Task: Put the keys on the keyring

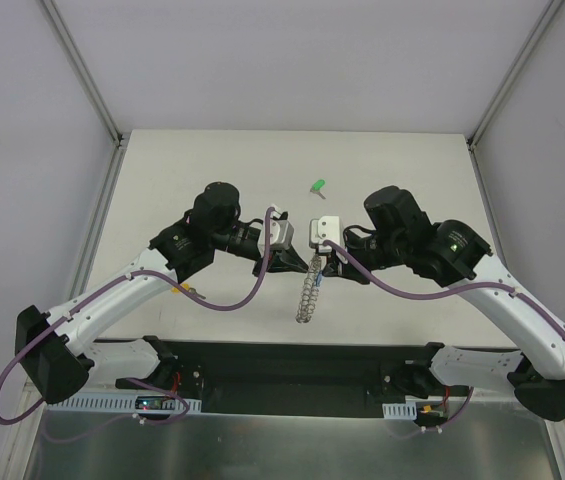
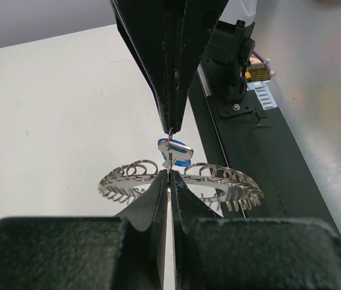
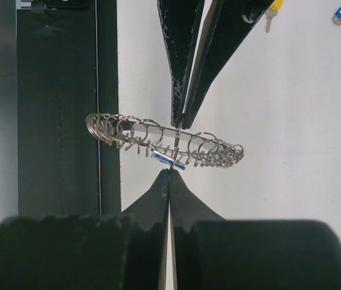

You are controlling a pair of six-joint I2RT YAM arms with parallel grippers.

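Aloft between the two arms, the keyring (image 1: 307, 292) is seen edge-on from above, hanging over the near half of the table (image 1: 402, 170). Its wire rim is pinched by the left gripper (image 2: 169, 176), whose fingers are pressed together on it. The solid-blue key (image 2: 175, 151) is nipped at the tips of the right gripper (image 3: 170, 174), also pressed tight, and is held against the ring's edge among the small loops; whether it is threaded on cannot be told. The two sets of fingertips are brought nearly nose to nose across the ring. A green key (image 1: 317, 185) is left lying on the table farther back, well apart. A yellow key (image 3: 271, 12) is glimpsed off to the left.
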